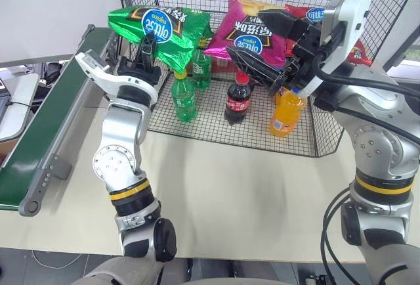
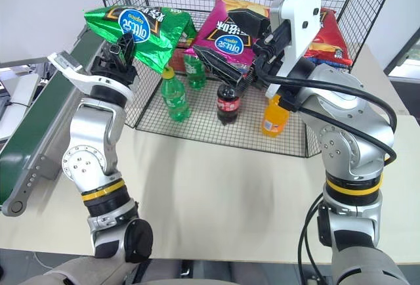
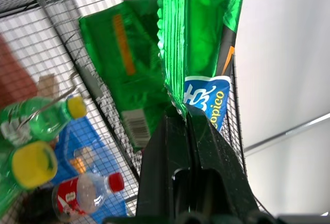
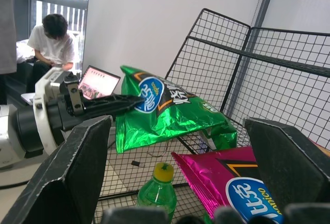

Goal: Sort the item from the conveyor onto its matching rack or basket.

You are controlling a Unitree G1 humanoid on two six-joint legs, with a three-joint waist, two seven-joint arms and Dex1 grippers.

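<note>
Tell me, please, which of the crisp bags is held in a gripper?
The green crisp bag, pinched at its edge by the left gripper; the magenta bag and red bag lie free in the cage.

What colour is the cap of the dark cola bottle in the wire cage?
Red. The cola bottle has a red cap and red label, clearest in the left eye view.

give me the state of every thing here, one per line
shiny green crisp bag: held up at the cage's corner, pinched
left gripper: shut on it
right gripper: open, empty, above the magenta crisp bag
black wire-mesh cage: holds upright bottles and bags
dark green conveyor belt: bare
</note>
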